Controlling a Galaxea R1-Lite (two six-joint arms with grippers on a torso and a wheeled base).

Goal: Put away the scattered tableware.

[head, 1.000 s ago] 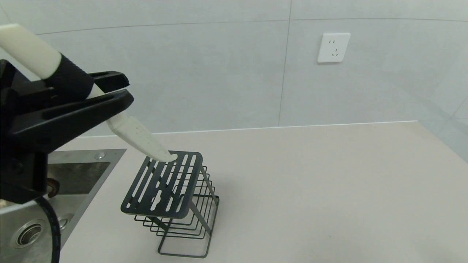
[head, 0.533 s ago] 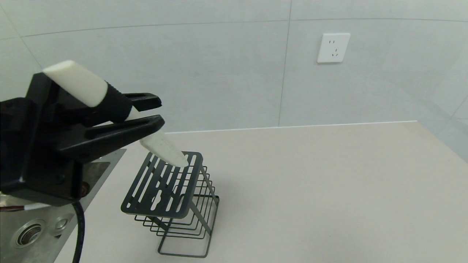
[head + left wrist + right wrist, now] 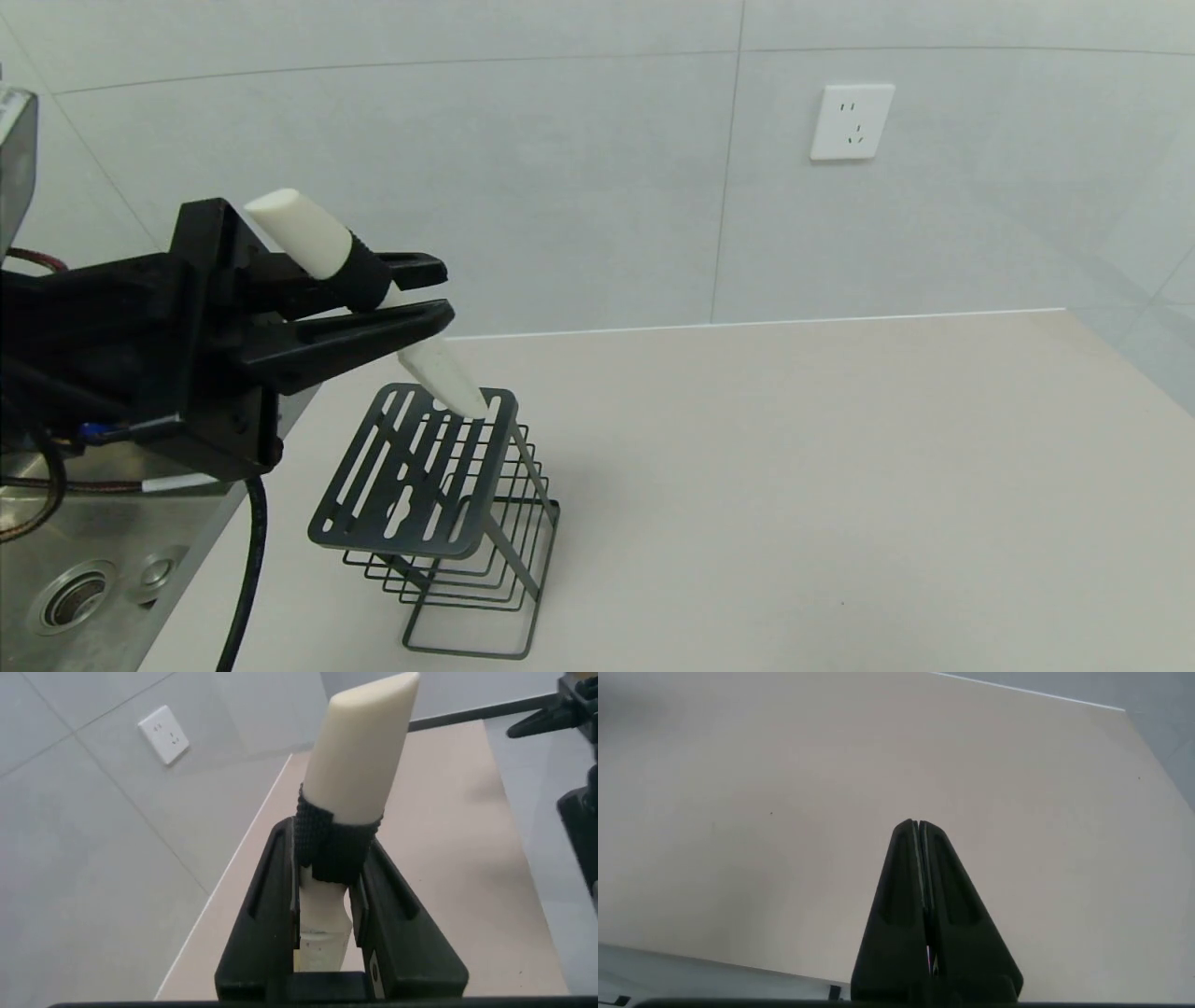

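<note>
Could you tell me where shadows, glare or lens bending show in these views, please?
Head view: the wall seams bow from lens distortion; the rack casts a faint shadow on the counter. Left wrist view: the knife is evenly lit, without glare. Right wrist view: the counter looks flat-lit, no hard shadows.

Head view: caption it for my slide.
Left gripper holds a white knife tilted, its tip at the slotted top of the black rack on the counter.

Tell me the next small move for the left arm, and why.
Probably ease the left gripper down along the blade: the white knife is tilted with its tip at a far slot of the rack, not yet sunk in.
</note>
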